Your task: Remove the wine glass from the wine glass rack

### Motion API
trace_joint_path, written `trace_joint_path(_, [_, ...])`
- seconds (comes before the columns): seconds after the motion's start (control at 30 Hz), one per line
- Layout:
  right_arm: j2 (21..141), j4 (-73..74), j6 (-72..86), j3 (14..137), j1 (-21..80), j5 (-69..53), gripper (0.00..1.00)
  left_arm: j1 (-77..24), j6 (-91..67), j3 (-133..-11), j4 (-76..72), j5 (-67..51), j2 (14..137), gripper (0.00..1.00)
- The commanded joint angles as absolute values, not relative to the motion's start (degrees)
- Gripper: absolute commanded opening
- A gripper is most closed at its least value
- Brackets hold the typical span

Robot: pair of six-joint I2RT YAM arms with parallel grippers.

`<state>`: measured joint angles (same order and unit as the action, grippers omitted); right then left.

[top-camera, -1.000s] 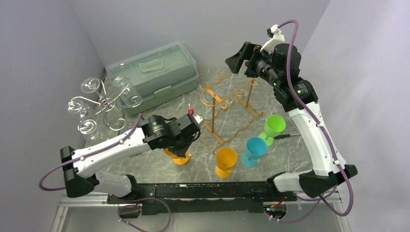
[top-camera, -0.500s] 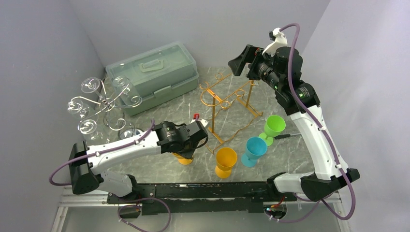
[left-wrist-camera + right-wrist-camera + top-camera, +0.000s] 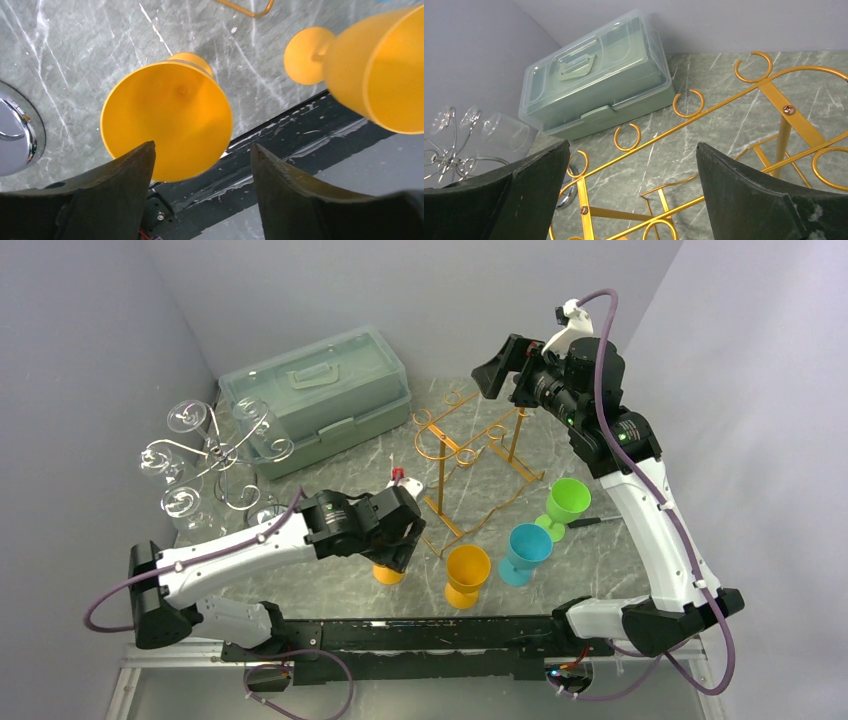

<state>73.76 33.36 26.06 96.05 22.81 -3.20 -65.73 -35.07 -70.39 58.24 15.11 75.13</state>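
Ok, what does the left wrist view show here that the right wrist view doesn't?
Only the left wrist: two orange goblets, one upright below the open left gripper, the other at the right, plus the black rail along the table edge. Only the right wrist: the curled top hooks of the wine glass rack, none holding a glass, the green lidded box, clear glasses at the left, and the open right gripper. Both: the grey marbled table, some golden rack wire, and part of the chrome stand.
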Motion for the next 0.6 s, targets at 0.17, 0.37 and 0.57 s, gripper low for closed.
trace_joint_path(0.17, [72.67,33.95,25.28,99.54,22.94,-1.71,1.00,-66.09,-33.90,-77.65,58.94,16.44,68.40,0.99])
trace_joint_path(0.37, [71.71,34.26,25.36,99.76,22.94,-1.17,1.00,-66.09,-33.75,-82.45,59.33,15.31,65.11,0.99])
trace_joint_path(0.57, [70.41,34.25,25.63,99.46,22.94,-0.87,1.00,-66.09,-32.47,-88.33,58.71,16.88,63.75,0.99])
